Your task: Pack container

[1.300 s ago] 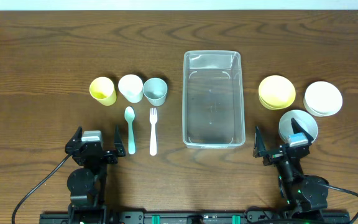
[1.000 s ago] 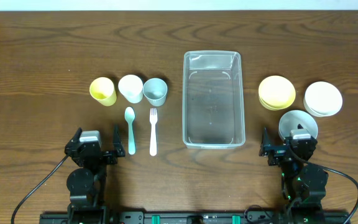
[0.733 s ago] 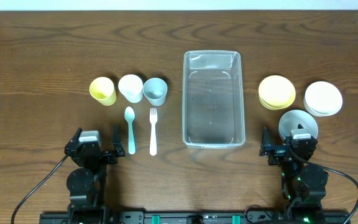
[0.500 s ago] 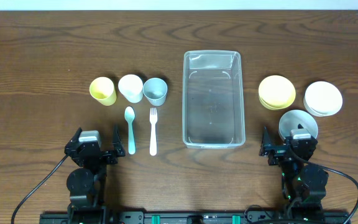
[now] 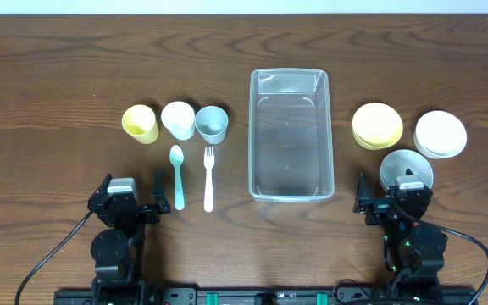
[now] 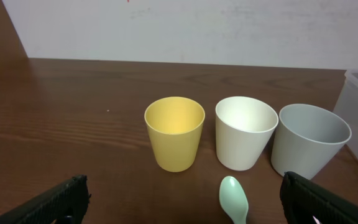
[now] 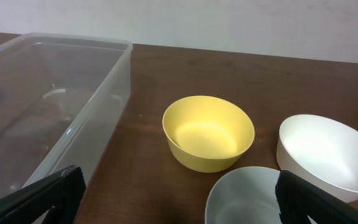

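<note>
- Left end effector (image 5: 130, 186), lower left of the overhead frame: fingers spread wide.
- Right end effector (image 5: 391, 191), lower right: also spread wide, just below a grey bowl (image 5: 403, 165).
- The container (image 5: 289, 127) stands on the table (image 5: 58, 68) at frame centre, long side running top to bottom.
- Left of it: yellow cup (image 5: 141, 124), white cup (image 5: 178, 119), grey cup (image 5: 212, 124), with a spoon (image 5: 177, 176) and fork (image 5: 208, 178) below them.
- Right of it: yellow bowl (image 5: 377, 125), white bowl (image 5: 440, 134).
</note>
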